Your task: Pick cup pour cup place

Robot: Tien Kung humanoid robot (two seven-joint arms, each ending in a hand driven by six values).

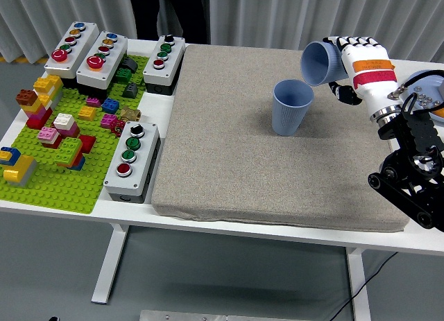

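Observation:
A blue cup (291, 107) stands upright on the grey mat (243, 161), right of its middle. My right hand (347, 61), white with orange and red bands, is shut on a second blue cup (320, 62). That cup is tipped on its side, mouth facing left and down, just above and right of the standing cup's rim. The two cups are apart. My left arm is out of view.
A green brick baseplate (62, 175) with several coloured bricks fills the left side. Grey button boxes (132, 160) stand along the mat's left edge and at the back left. A plate with small metal parts (427, 92) lies at the right edge. A person stands behind the table.

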